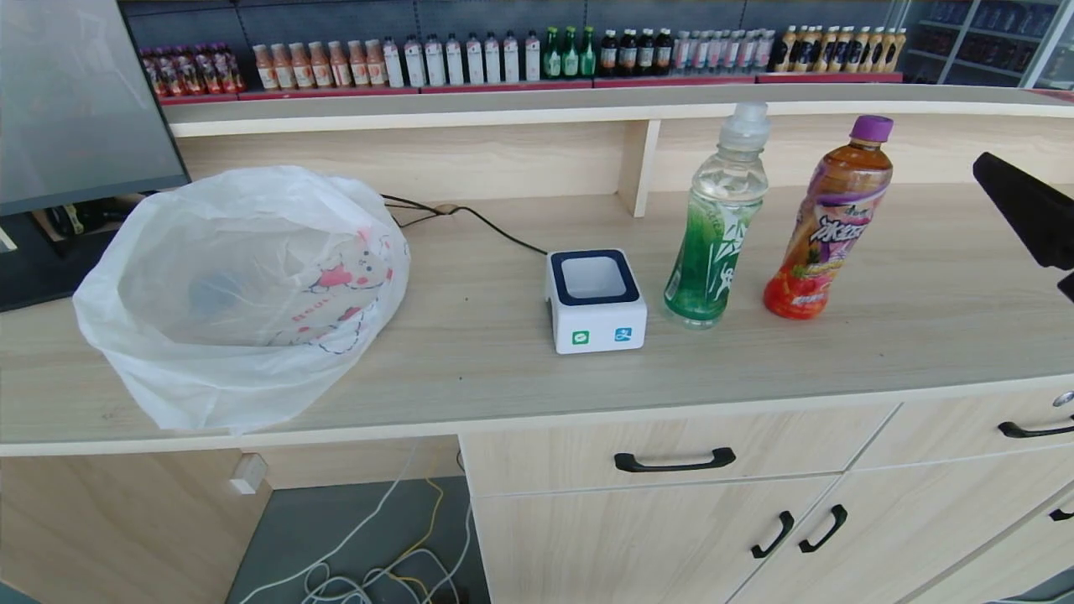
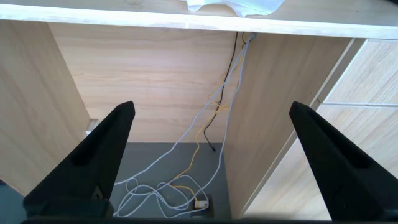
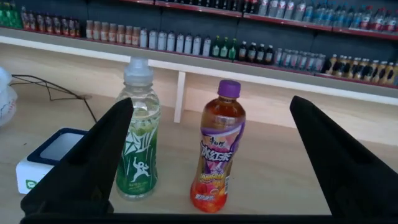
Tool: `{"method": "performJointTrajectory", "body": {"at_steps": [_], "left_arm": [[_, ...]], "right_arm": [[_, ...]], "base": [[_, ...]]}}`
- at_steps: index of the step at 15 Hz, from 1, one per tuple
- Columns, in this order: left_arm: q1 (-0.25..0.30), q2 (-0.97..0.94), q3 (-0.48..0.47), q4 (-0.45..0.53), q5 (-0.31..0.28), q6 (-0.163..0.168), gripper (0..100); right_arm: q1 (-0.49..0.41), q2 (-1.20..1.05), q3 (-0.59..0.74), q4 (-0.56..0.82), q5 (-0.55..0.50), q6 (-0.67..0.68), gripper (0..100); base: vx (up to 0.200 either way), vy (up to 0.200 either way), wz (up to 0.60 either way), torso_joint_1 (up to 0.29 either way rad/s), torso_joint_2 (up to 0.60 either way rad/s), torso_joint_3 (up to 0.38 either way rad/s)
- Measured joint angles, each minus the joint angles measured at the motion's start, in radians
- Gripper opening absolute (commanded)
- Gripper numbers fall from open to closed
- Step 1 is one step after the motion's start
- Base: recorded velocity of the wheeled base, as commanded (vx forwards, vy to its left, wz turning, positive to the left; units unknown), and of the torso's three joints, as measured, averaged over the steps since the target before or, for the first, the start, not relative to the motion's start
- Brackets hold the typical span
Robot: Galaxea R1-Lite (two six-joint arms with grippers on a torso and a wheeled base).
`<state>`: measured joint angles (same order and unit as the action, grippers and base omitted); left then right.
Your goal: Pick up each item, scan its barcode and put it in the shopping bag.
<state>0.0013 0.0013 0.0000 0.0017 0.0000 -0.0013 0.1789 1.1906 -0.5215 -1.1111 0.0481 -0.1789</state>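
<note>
Two bottles stand upright on the wooden counter (image 1: 923, 302): a green-labelled one with a clear cap (image 1: 715, 220) (image 3: 138, 130) and, to its right, an amber tea bottle with a purple cap (image 1: 826, 218) (image 3: 217, 146). A white barcode scanner (image 1: 594, 300) (image 3: 48, 160) sits left of them. Further left lies a white plastic shopping bag (image 1: 243, 289), its mouth wide. My right gripper (image 3: 211, 168) is open, hovering over the counter's right side and facing both bottles; a finger shows in the head view (image 1: 1024, 210). My left gripper (image 2: 211, 168) is open in front of the counter's edge.
A black cable (image 1: 478, 220) runs from the scanner to the back of the counter. A monitor (image 1: 75, 92) stands at the far left. Drawers with black handles (image 1: 675, 461) sit under the counter. Loose wires (image 2: 180, 186) lie on the floor. Shelves of drinks (image 1: 520, 54) line the background.
</note>
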Motion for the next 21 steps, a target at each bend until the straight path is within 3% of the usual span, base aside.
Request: {"method": "performJointTrajectory", "body": {"at_steps": [4,6,12,21], "left_arm": [[0.0,0.0,0.0,0.0,0.0,0.0,100],[-0.001,0.0,0.0,0.0,0.0,0.0,100],[0.0,0.0,0.0,0.0,0.0,0.0,100],[0.0,0.0,0.0,0.0,0.0,0.0,100]], "right_arm": [[0.201,0.171,0.014,-0.195,-0.185,0.005,100],[0.266,0.244,0.021,-0.245,-0.226,0.025,100],[0.364,0.354,0.085,-0.256,-0.264,0.07,100],[0.372,0.492,0.031,-0.29,-0.267,0.088,100]], "base": [[0.0,0.0,0.0,0.0,0.0,0.0],[0.0,0.0,0.0,0.0,0.0,0.0],[0.0,0.0,0.0,0.0,0.0,0.0],[0.0,0.0,0.0,0.0,0.0,0.0]]}}
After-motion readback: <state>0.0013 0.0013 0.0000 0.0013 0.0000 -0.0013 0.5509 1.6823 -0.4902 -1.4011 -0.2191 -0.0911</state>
